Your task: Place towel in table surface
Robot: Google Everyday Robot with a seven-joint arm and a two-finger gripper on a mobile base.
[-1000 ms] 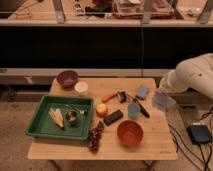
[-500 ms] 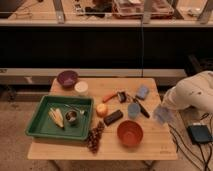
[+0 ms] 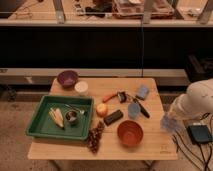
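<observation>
The towel (image 3: pixel 168 125), a small grey-blue cloth, hangs just off the right edge of the table surface (image 3: pixel 150 146), a pale wooden top. My gripper (image 3: pixel 170 120) is shut on the towel at the end of the white arm (image 3: pixel 196 99), which reaches in from the right. A squarish blue-grey block (image 3: pixel 143 91) and a blue cup (image 3: pixel 133 110) stand on the table to the left of the gripper, apart from it.
A green tray (image 3: pixel 36 125) with yellow items and a metal cup fills the left side. A purple bowl (image 3: pixel 67 78), a white cup (image 3: pixel 81 87), an orange fruit (image 3: pixel 102 109), a black block (image 3: pixel 113 117), a red-brown bowl (image 3: pixel 130 133) and dark grapes (image 3: pixel 94 138) are spread around. A black box (image 3: pixel 200 134) with cables lies on the floor.
The arm has lowered and drawn toward the table's front right, carrying the towel from beside the blue-grey block down to the right edge.
</observation>
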